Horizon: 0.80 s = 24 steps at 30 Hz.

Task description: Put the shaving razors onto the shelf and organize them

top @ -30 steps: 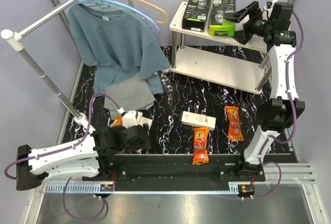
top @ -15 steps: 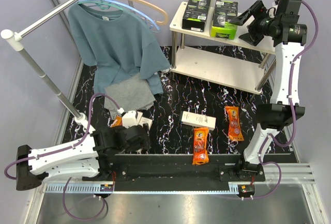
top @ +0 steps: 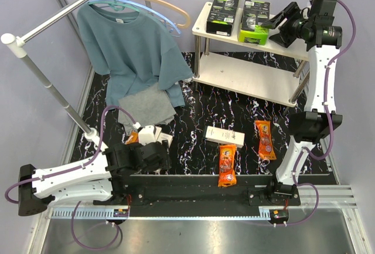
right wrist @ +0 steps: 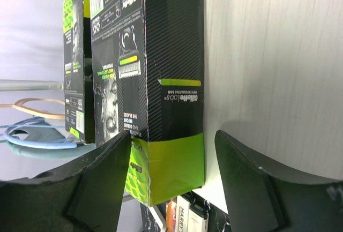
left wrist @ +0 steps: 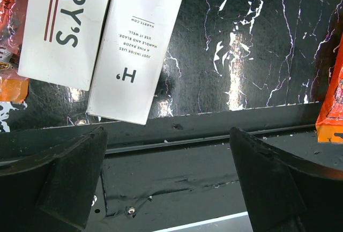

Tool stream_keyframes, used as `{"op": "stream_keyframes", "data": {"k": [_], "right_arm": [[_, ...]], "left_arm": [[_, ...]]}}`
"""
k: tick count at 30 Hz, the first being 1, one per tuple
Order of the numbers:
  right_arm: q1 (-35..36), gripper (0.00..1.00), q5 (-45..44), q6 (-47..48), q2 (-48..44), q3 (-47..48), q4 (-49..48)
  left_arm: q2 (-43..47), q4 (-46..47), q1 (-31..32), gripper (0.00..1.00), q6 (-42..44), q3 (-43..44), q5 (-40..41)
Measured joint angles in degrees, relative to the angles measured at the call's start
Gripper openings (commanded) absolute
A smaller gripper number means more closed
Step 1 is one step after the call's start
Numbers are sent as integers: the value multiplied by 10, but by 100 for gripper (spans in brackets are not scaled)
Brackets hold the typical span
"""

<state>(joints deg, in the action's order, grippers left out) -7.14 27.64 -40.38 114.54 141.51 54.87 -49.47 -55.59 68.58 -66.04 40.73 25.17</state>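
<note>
At the near left, the left fingers [left wrist: 69, 173] hang spread and empty over 2 white boxes [left wrist: 139, 44] that lie touching. Closing on 1 could drag its neighbour along. On the counter [top: 193, 119] near the middle lie 1 more white box [top: 224, 136] and 2 flat orange packs [top: 227, 165], glossy and probably slippery. At the far right, the shelf [top: 252, 81] holds 2 black-and-green boxes [top: 254, 20] on its top board. The right fingers [right wrist: 102, 184], now closing, sit on either side of the right one, and a stray sweep could shove it over.
</note>
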Motion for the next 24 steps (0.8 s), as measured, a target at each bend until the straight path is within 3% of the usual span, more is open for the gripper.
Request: {"op": "stream_keyframes", "data": {"k": [15, 24], "right_arm": [[2, 69, 0, -30, 8, -48, -118], [23, 70, -6, -41, 10, -53, -135]], "left_arm": [[0, 0, 0, 99, 0, 0, 0], [0, 0, 0, 99, 0, 0, 0]]}}
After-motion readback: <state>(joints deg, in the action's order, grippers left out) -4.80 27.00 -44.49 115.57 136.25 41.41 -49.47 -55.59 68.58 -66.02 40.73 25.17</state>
